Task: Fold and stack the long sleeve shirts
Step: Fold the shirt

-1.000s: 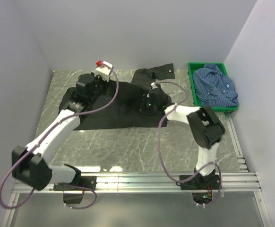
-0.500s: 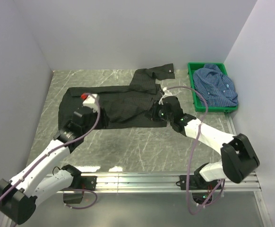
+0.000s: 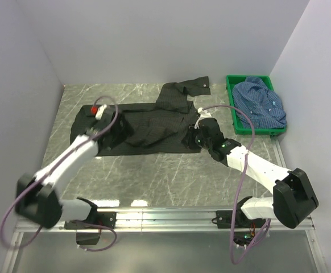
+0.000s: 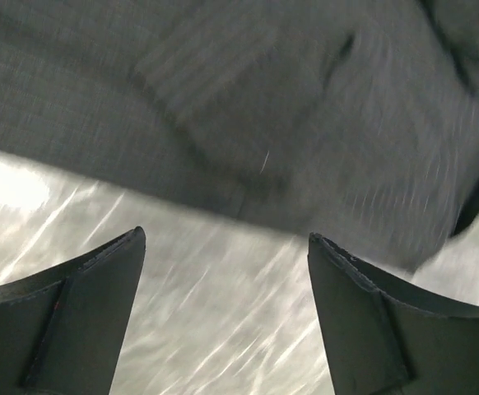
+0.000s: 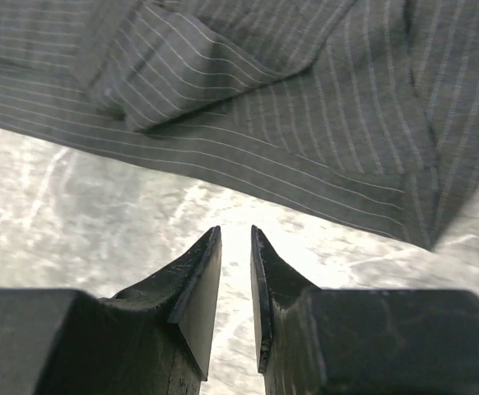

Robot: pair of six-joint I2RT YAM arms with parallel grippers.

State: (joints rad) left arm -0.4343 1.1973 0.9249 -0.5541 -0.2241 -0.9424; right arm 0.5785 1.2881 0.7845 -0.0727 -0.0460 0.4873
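Note:
The black striped long sleeve shirt lies spread on the marble table, one sleeve reaching toward the back. My left gripper hovers over its left part, open wide. In the left wrist view its fingertips frame bare table, with the black shirt just beyond them. My right gripper sits at the shirt's right front corner. Its jaws stand a narrow gap apart with nothing between them, just short of the striped hem. The blue checked long sleeve shirt lies crumpled in the crate.
The green crate stands at the back right against the wall. White walls close in the table on the left, back and right. Bare marble table lies between the shirt and the rail at the near edge.
My left gripper went from shut to wide open, letting go of the black shirt, and swung forward from the back. The shirt now lies flatter. My right gripper shifted right to the hem.

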